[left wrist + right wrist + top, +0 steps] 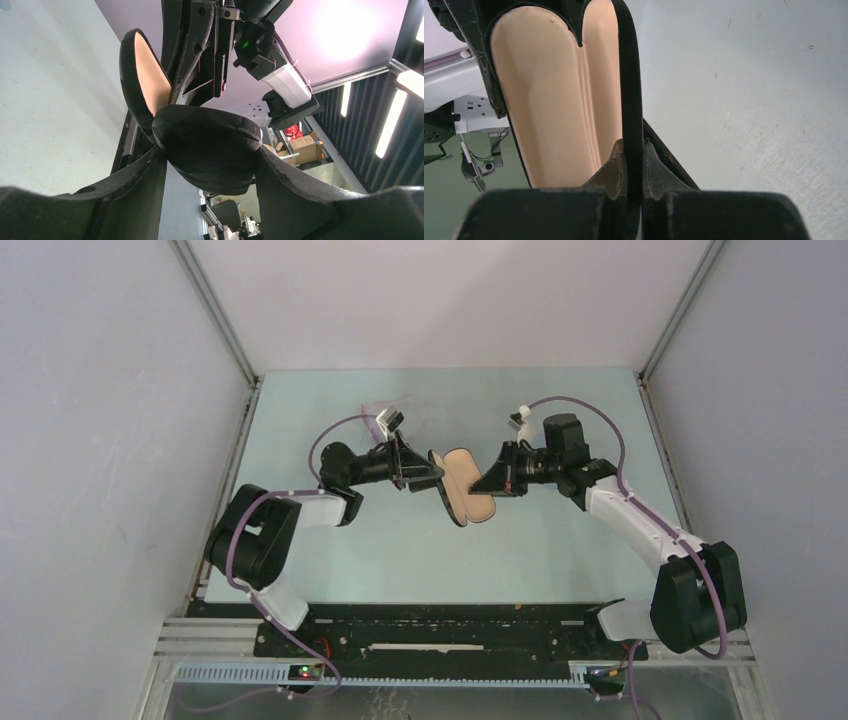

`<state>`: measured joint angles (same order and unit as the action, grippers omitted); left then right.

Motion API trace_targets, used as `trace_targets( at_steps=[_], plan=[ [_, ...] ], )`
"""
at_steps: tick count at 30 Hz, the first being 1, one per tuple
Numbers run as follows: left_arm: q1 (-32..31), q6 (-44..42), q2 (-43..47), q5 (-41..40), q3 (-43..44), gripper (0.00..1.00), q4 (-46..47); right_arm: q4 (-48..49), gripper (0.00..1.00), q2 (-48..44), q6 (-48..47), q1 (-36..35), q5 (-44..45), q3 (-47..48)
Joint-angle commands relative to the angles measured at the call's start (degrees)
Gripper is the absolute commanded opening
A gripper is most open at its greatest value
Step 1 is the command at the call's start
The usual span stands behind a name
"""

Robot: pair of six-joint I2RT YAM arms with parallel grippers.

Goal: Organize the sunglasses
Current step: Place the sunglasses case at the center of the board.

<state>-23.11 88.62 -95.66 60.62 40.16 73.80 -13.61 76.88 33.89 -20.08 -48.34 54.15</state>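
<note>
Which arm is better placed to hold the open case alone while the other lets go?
Left, probably. The left gripper clasps the case by its rounded black shell, one finger on each side, while the right gripper pinches only a thin rim edge.

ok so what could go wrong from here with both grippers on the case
1. The right gripper pinches only the thin rim of one half of the open case, so that half could slip out.
2. The left gripper clamps the rounded black shell of the other half. If the arms pull apart or twist, the hinge may be strained or one hold lost.
</note>
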Motion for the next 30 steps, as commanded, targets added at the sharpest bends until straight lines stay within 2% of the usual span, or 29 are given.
trace_targets(
  at_steps=[1,2,3,4,5,7,10,12,15,20,22,24,30],
  plan=[
    [-0.1,-4.6,1.3,1.1,1.2,0.65,1.0,2.0,0.00,-0.6,4.0,-0.5,0.0,-0.4],
    [-0.1,-5.4,1.6,0.9,1.3,0.71,-0.1,1.9,0.00,-0.9,4.4,-0.4,1.4,-0.9],
    [0.0,-7.0,2.2,0.6,1.4,0.87,-3.3,1.6,0.00,-1.5,4.8,-0.3,3.1,-1.4],
    [0.1,-9.4,3.2,-0.1,1.4,0.98,-6.6,0.9,0.00,-2.1,5.2,-0.4,5.6,-1.7],
    [0.2,-13.3,4.7,-0.8,1.7,1.00,-12.6,0.0,0.00,-2.8,5.4,-0.4,7.7,-2.1],
    [0.2,-26.4,9.4,-3.0,3.6,1.00,-32.0,-0.2,0.00,-4.7,6.1,-0.4,11.0,-3.3],
    [0.0,-52.7,14.5,-12.9,12.2,1.00,-72.3,0.0,0.00,-7.9,7.5,0.1,15.5,-5.6],
    [0.5,-60.5,16.0,-17.6,16.9,1.00,-84.9,-2.0,0.00,-9.7,7.9,0.6,19.8,-6.4],
    [2.0,-63.6,19.1,-24.0,19.2,1.00,-94.0,-4.1,0.00,-12.0,8.9,1.0,27.0,-7.8],
    [2.5,-65.4,26.7,-38.3,20.0,1.00,-102.1,-7.3,0.00,-12.3,13.5,1.6,37.5,-8.9],
    [2.6,-65.4,29.5,-43.2,20.3,1.00,-104.1,-5.6,0.00,-11.8,18.7,0.9,39.5,-10.3],
    [2.6,-65.1,32.4,-46.5,20.6,1.00,-105.5,0.2,0.00,-10.5,21.2,-1.0,38.6,-11.9],
    [2.6,-63.6,36.7,-52.2,21.4,1.00,-108.1,6.3,0.00,-0.4,31.7,-6.6,45.6,-8.3]
  ],
)
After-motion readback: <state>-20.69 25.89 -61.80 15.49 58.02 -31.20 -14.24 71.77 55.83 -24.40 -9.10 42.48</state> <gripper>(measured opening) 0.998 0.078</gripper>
